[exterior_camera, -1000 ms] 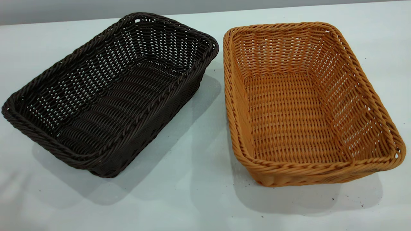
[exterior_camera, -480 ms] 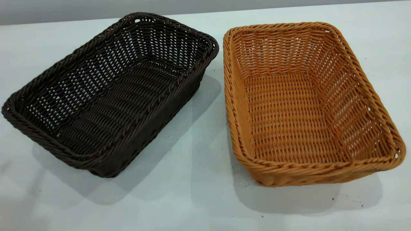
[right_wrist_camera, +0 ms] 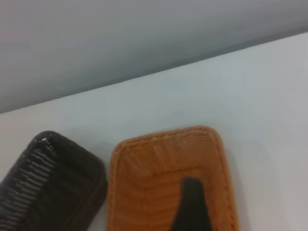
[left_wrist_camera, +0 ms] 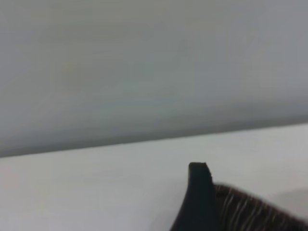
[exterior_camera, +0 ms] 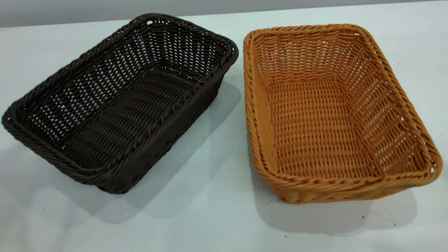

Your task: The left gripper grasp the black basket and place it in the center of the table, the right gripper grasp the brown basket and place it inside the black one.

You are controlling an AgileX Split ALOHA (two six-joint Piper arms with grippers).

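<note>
Side by side, black basket (exterior_camera: 119,105), brown basket (exterior_camera: 336,112), both hollow

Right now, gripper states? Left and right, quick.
Left gripper: only one finger tip in its wrist view, beside the black basket; state cannot be told.
Right gripper: one finger tip showing over the brown basket; cannot be told either.

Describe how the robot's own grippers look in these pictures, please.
Little shows. In the left wrist view, the left gripper appears as one flat black finger with a squared tip. In the right wrist view, the right gripper is one black tapered finger. No cables or markings are visible.
</note>
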